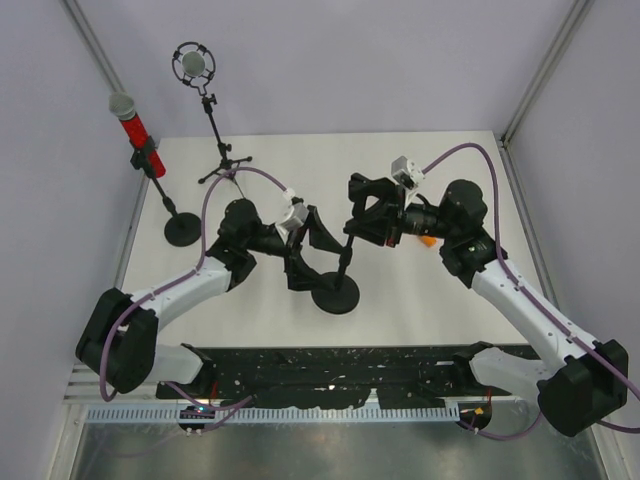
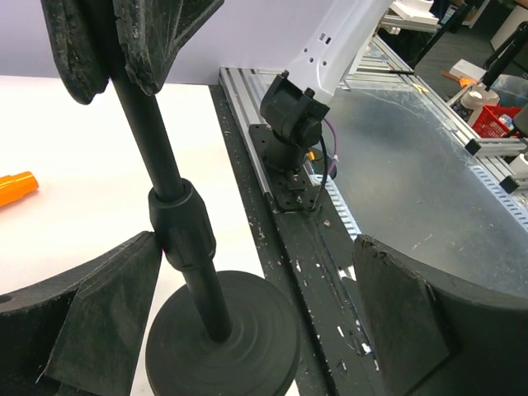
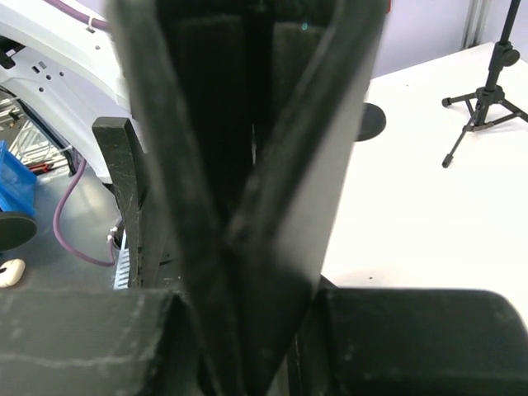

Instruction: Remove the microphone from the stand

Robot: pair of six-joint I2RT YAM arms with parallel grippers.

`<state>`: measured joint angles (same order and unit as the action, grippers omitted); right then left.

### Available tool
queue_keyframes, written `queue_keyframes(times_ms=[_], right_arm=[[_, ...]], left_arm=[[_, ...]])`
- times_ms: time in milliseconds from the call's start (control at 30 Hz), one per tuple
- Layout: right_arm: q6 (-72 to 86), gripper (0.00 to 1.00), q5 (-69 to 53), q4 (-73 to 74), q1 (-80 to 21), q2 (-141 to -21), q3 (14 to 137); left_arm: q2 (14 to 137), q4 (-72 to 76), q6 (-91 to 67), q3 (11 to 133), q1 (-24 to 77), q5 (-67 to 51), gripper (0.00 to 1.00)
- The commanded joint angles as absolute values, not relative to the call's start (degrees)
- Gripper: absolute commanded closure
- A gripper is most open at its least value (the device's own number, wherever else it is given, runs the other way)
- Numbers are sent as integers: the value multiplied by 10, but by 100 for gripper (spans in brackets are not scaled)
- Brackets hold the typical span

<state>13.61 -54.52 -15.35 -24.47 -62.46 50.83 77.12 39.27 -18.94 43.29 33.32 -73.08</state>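
Right gripper (image 1: 358,222): clamped tight on the top of the middle stand (image 1: 335,295). Left gripper (image 1: 312,255): spread wide around the pole lower down, not touching it.

I see no microphone at the clamped top. I judge the microphone (image 2: 15,186) is the orange piece lying flat on the table (image 1: 450,170) beneath my right arm. Its long axis runs along the tabletop and its visible end points toward the stand.

Risk: with my left fingers off the pole, any sideways pull from my right could tip the stand onto it.
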Motion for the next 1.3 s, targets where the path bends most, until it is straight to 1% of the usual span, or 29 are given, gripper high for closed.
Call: queue_keyframes(times_ms=[0,167,267,333,467,567,700,767,867,1067,1267], right_arm=[[80,94,-475,-177,-220,-612,510],[79,94,-474,-176,-216,-612,509],[82,95,-493,-177,-216,-612,510],[91,94,-522,-183,-216,-615,512],[115,94,-591,-199,-227,-618,512],[117,94,-627,-196,-249,-620,518],[141,95,-632,-217,-270,-632,519],[184,95,-632,-280,-275,-645,519],[226,94,-619,-316,-280,-664,521],[219,95,-590,-319,-287,-666,516],[147,95,-556,-240,-285,-657,521]], left_arm=[[734,438,-205,437,330,-798,0],[729,439,-207,436,327,-799,0],[732,439,-202,432,327,-780,1],[735,406,-178,432,326,-739,0],[745,295,-84,447,327,-661,0],[750,290,-71,444,329,-628,0],[761,295,-91,452,337,-646,0],[767,304,-105,455,349,-661,0],[778,322,-128,460,365,-690,0],[796,345,-159,465,388,-721,0],[794,394,-192,456,389,-740,0]])
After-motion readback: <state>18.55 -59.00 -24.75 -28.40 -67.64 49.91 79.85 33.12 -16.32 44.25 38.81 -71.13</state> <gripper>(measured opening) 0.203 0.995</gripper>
